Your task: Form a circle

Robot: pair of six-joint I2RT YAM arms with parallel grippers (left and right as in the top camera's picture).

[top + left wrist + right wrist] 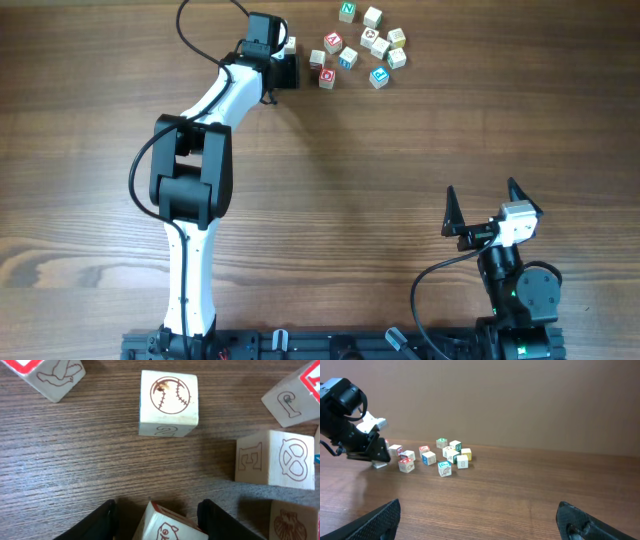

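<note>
Left hand (157, 507) flanking a tilted cube (167, 527), grip unclear, right hand (482, 188) spread, well apart from scattered cubes (365, 45)

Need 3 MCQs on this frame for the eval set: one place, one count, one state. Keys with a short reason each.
1. Where do the letter cubes lie in the overhead view?
A. by the right arm's base
B. at the far edge, beside the left gripper
C. mid-table

2. How many of them sit between the left gripper's fingers in the left wrist view?
A. none
B. one
C. three

3. How is the right gripper?
A. open, empty
B. shut on a block
C. shut, empty

Key:
1 B: the cluster sits at the far edge, just right of the left gripper.
2 B: a single cube shows between the two dark fingers.
3 A: its jaws are spread wide with only bare table between them.
</note>
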